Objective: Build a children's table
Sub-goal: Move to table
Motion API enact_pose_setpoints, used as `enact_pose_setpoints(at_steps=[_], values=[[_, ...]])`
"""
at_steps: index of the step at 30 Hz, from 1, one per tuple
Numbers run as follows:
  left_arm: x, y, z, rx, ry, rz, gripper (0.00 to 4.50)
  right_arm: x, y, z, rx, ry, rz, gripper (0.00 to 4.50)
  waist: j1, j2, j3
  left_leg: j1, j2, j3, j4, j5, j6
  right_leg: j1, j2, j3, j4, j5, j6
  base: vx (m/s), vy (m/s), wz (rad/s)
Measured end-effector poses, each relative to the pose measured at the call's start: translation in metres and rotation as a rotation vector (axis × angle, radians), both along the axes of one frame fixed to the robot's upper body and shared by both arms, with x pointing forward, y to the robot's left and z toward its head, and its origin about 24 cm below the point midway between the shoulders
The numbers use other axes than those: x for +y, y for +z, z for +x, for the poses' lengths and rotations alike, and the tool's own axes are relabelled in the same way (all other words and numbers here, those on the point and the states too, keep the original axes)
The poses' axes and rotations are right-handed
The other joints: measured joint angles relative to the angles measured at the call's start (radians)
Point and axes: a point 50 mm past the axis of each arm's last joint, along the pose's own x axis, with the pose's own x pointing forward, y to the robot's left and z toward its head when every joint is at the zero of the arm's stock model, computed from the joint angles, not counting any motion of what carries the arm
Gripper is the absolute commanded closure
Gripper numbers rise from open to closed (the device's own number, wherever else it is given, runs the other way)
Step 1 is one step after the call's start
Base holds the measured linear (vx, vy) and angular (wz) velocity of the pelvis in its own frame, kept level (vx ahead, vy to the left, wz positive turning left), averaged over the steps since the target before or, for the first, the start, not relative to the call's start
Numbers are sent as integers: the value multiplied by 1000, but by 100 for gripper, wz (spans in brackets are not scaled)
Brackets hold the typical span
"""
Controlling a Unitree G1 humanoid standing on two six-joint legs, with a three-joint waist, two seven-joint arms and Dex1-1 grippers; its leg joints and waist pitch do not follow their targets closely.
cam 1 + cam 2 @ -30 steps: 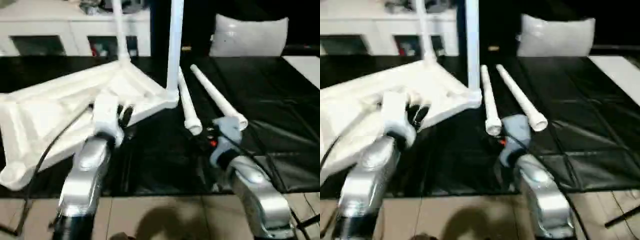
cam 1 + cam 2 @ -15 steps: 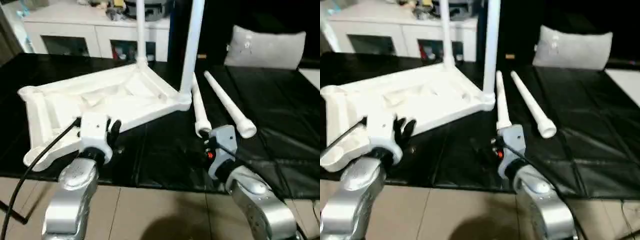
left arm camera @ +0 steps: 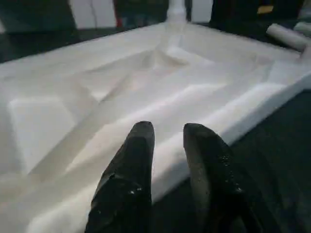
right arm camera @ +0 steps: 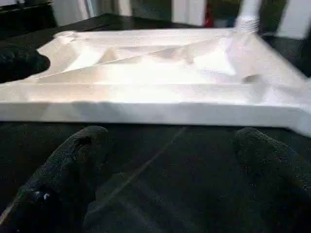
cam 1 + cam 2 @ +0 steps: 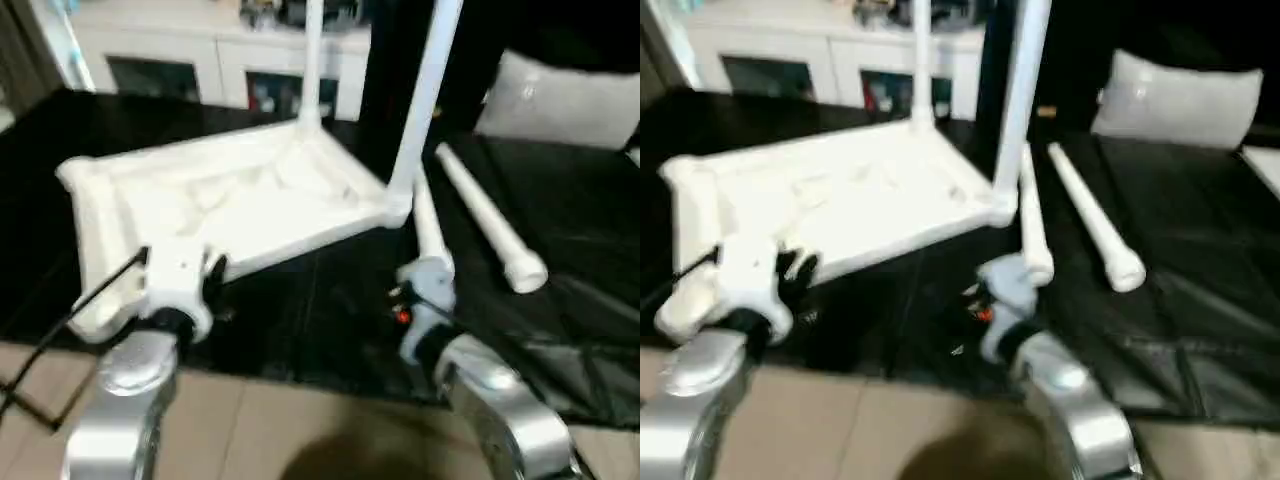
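So approx half done: table top (image 5: 230, 205) upside-down just ahead of left gripper (image 3: 167, 133), fingers narrow, empty. 2 legs (image 5: 425, 100) fitted, 2 loose legs (image 5: 485, 215) beyond right gripper (image 4: 165, 141), fingers wide.

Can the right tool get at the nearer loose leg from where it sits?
Probably yes. The right tool is open and empty over the black mat, and the nearer loose leg lies flat just ahead of that arm with nothing between; the tabletop is off to its left.
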Motion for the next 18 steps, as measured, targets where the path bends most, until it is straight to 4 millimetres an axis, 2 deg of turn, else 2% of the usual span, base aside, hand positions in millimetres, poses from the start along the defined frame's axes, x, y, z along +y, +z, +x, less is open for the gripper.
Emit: enact_pose_setpoints(at_steps=[1,2,3,4,5,6,7,8,9,10,11,12,13,14,15,16,17,18], values=[[-1,0,0,1,-4,0,319,0,0,0,-2,1,-2,0,-6,-21,-5,7,-19,10,-8,-3,-3,3,-19,18,-70,21,-16,167,-80,5],[-3,-2,0,13,-3,-11,319,-3,-1,0,-4,-2,-14,0,-5,-37,-8,12,-31,11,11,-22,6,13,-29,37,-62,62,20,217,-91,3],[-9,-5,0,27,-26,-25,319,-7,-5,0,10,-7,-32,0,11,-20,-6,9,-24,2,48,-29,41,25,-18,41,-67,56,13,146,-71,0],[-14,-5,0,29,-46,-28,319,-10,-7,1,19,-18,-41,0,24,-12,-6,-14,-20,-10,94,-23,42,37,-12,41,-72,50,6,124,-24,-10],[-15,-3,1,22,-54,-24,319,-12,-8,1,22,-25,-46,0,39,-10,-6,-47,-15,-15,126,-10,20,51,-9,40,-74,42,3,74,-13,-8],[-14,-2,0,18,-54,-17,319,-11,-7,1,14,-21,-49,0,48,-6,-6,-72,-4,-17,117,3,-1,62,-5,35,-75,36,1,122,-28,-11],[-14,-2,0,16,-54,-14,319,-11,-6,2,4,-17,-49,0,59,7,-2,-90,17,-17,89,17,-19,78,5,24,-80,33,-1,97,8,-5],[-14,-2,0,15,-54,-12,319,-10,-5,2,-5,-10,-49,0,62,32,4,-107,49,-18,44,52,-29,95,26,5,-82,24,6,148,62,-4],[-12,-4,-1,25,-50,-4,319,-8,-7,1,0,-3,-51,0,61,55,10,-102,65,-19,51,73,-33,106,35,-2,-81,17,9,101,77,-1],[-9,-6,-2,34,-44,5,319,-2,-8,0,4,18,-43,0,52,51,10,-92,61,-22,45,68,-30,105,33,-3,-71,2,-11,108,78,5],[-5,-5,-2,34,-30,17,319,6,-5,-2,-4,50,-26,0,45,44,11,-84,55,-23,34,68,-29,100,31,1,-46,-18,-44,56,24,5],[-2,-5,-2,32,-21,21,319,8,-5,-3,-6,61,-24,0,41,41,9,-76,51,-22,26,67,-27,93,29,4,-29,-19,-46,102,40,5],[-2,-5,-2,32,-20,21,319,8,-5,-3,-8,64,-24,0,33,39,9,-68,46,-20,17,68,-24,88,26,9,-26,-18,-45,93,17,2],[-3,-4,-2,29,-24,22,319,7,-5,-2,-12,60,-29,0,28,30,8,-57,38,-10,10,70,-20,85,15,15,-43,-16,-42,93,17,2],[-3,-4,-1,27,-28,25,319,6,-5,-2,-13,59,-33,0,23,17,6,-54,27,-4,8,68,-20,88,1,22,-60,2,9,87,-27,3],[-5,-3,-1,26,-31,19,319,4,-6,-2,-13,52,-40,0,31,7,1,-56,27,2,7,64,-14,100,0,25,-63,0,25,66,-52,0],[-12,-4,-1,27,-63,15,319,-1,-6,-1,-14,37,-54,0,41,15,3,-59,31,0,12,52,12,106,7,28,-77,1,22,66,-52,0],[-16,-4,0,28,-86,16,319,-5,-7,0,-12,25,-63,0,50,22,2,-69,38,-2,26,45,24,109,14,29,-85,2,20,76,-42,-4]])
